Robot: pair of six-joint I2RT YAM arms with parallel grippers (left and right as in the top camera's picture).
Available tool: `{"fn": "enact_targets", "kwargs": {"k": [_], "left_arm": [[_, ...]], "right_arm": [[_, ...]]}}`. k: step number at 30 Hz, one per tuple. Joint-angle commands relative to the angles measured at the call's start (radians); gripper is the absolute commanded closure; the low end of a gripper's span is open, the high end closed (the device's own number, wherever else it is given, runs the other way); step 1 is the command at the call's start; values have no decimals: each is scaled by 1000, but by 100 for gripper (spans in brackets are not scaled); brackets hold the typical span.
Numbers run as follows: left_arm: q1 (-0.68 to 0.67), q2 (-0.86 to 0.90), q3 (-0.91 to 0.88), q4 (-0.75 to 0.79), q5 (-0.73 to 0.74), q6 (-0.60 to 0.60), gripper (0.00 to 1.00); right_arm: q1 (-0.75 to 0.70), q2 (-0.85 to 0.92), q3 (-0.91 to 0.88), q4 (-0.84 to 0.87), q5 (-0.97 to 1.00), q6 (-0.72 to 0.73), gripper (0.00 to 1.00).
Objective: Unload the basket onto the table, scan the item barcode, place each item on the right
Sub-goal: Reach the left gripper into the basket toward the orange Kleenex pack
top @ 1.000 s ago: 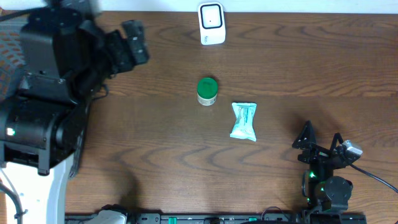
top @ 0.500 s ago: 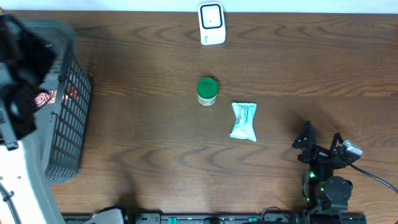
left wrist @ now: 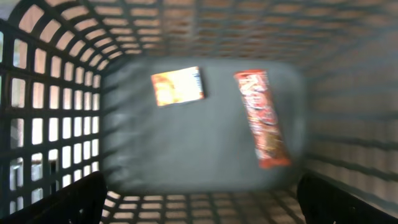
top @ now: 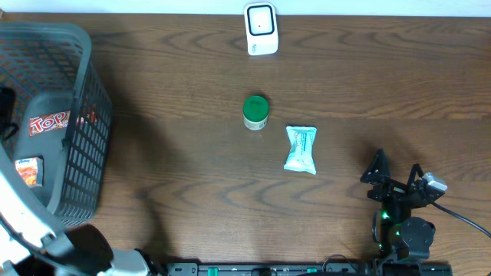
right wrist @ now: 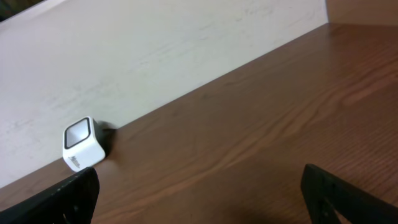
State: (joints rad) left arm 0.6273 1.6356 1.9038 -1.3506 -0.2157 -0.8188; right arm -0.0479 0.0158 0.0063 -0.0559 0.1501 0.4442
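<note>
Seen from overhead, a dark wooden table (top: 192, 184) holds a white barcode scanner (top: 261, 29) at the 12 o'clock edge, standing against a pale wall (right wrist: 155, 56). Near the table's middle stands a green-lidded jar (top: 255, 112). A teal packet (top: 300, 149) lies flat just beside the jar, at its 4 o'clock, not touching it. Neither item is held by anything, and both are well apart from the scanner.

At 9 o'clock sits a grey mesh basket (top: 84, 54). Inside it lie a red bar wrapper (top: 50, 123) and, at its 7 o'clock, a small orange packet (top: 27, 170).

The left gripper (left wrist: 202, 202) hangs above the basket, its camera looking straight down into it. Its two dark fingertips (left wrist: 81, 202) show only at the lower corners of that blurred view, spread as wide as they go, with nothing between them.

The right gripper (right wrist: 199, 186) rests at the table's 5 o'clock corner, pointed across the bare wood towards the wall, well right of the scanner. Its jaws also stand fully apart and grip nothing, and it is well apart from the jar and the teal packet.
</note>
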Motion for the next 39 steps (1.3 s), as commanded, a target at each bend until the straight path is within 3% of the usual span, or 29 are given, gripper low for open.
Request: {"fn": "enact_targets", "kwargs": {"k": [1, 8, 18, 27, 39], "left_arm": [[55, 69, -44, -13, 8, 2, 2], [122, 182, -139, -8, 57, -272, 2], [130, 312, -183, 45, 33, -270, 2], [130, 334, -188, 77, -151, -253, 2], [129, 334, -277, 186, -156, -252, 2]], "right_arm": [[10, -3, -1, -4, 2, 7, 1], [10, -3, -1, -4, 2, 7, 1], [10, -3, -1, -4, 2, 7, 1], [10, -3, -1, -4, 2, 7, 1], [10, -3, -1, -4, 2, 7, 1]]}}
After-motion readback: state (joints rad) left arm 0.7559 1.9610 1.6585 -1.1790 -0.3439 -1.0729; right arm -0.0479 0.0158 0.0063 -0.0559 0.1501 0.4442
